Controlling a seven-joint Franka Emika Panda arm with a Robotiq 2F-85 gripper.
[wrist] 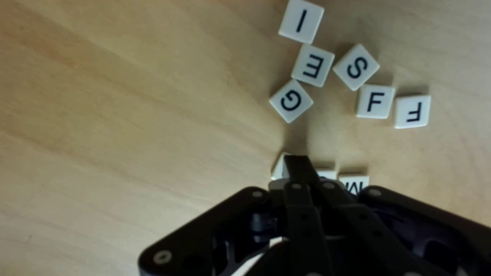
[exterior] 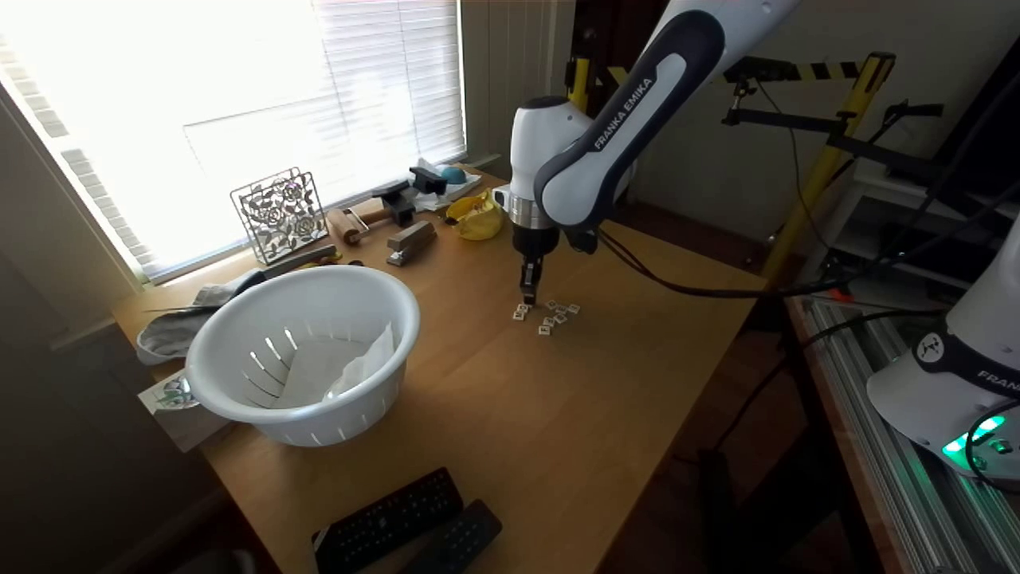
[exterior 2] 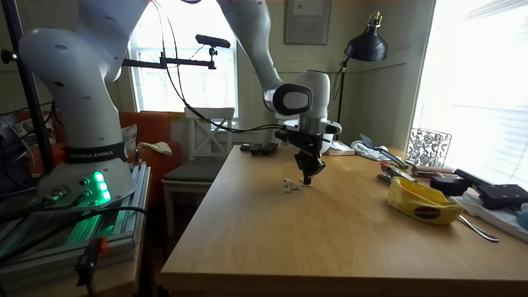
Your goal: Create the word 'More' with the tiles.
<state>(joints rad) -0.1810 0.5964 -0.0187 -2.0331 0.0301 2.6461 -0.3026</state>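
Wooden tabletop (exterior 2: 330, 243) bears the letter tiles (wrist: 313, 65), clustered at and just beside the gripper (wrist: 298, 159), its jaws together, no tile visibly held; pieces judged light, stiff, slick, best pinched across opposite edges.

window (exterior: 239, 104): bright, blinds (exterior: 390, 72) down | wall (exterior 2: 383, 99): pale, panelled | chair (exterior 2: 194, 175): white | seating (exterior 2: 156, 128): orange | lamp (exterior 2: 366, 45): black
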